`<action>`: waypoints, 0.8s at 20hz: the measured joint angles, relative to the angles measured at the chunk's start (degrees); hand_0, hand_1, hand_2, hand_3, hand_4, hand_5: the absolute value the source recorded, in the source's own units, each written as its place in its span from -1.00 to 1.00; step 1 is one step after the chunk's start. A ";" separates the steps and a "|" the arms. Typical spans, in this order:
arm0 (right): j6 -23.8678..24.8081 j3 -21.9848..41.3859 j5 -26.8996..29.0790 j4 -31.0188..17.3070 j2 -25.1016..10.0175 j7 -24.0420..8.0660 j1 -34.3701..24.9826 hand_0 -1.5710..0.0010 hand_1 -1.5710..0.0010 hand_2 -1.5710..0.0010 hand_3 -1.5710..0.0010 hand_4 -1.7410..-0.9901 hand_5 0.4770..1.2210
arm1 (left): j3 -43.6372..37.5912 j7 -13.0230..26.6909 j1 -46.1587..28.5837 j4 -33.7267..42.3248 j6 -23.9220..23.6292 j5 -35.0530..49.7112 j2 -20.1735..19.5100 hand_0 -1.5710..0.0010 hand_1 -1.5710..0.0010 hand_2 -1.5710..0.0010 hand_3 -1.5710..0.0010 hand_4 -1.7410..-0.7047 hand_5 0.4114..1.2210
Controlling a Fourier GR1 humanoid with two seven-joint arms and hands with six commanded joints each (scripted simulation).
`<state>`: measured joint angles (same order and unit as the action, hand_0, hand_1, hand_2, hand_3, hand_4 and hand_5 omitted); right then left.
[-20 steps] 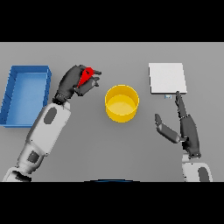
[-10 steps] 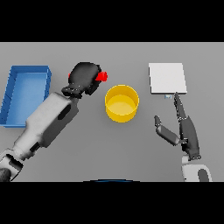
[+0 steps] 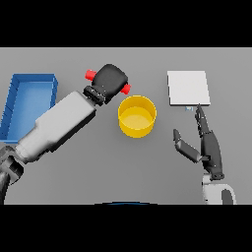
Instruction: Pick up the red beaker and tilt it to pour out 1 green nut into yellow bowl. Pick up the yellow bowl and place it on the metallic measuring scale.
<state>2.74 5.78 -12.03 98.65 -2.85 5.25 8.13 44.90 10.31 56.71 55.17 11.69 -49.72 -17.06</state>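
The left hand (image 3: 109, 81) is closed round the red beaker (image 3: 125, 88), its fingers wrapped over the vessel so that only the two red ends show, one past the far-left side of the hand and one at its right side. The beaker lies nearly level in that grasp, tipped over towards the right, and its right end hangs just beside the far-left rim of the yellow bowl (image 3: 137, 116), at the edge rather than fully over the hollow. So the pick-up looks done and the pour appears to be in hand.

No green nut can be made out, neither at the beaker's mouth nor inside the bowl, whose floor shows only yellow; whether a nut has dropped cannot be told from here, and I judge the pour as not yet confirmed.

The bowl stands upright on the grey table (image 3: 98, 167), untouched, near the middle. The metallic measuring scale (image 3: 188, 87) sits to its right and a little farther off, bare on top, so the second half of the task remains: lifting the bowl and setting it on the scale.

The right hand (image 3: 206, 145) rests near the right edge, fingers straight and relaxed, thumb held apart, just on the near side of the scale and holding nothing.

A blue tray (image 3: 14, 106) lies at the far left.
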 measured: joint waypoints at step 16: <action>1.54 -0.32 -1.16 -1.11 0.43 -0.24 0.36 1.00 1.00 1.00 1.00 0.31 -0.71 | 20.36 -8.31 13.63 -7.50 7.61 -11.88 1.29 -1.00 -1.00 -1.00 -0.99 -0.99 1.00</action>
<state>4.28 5.47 -13.19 97.54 -2.42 5.01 8.50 65.26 2.00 70.35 47.67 19.30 -61.59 -15.77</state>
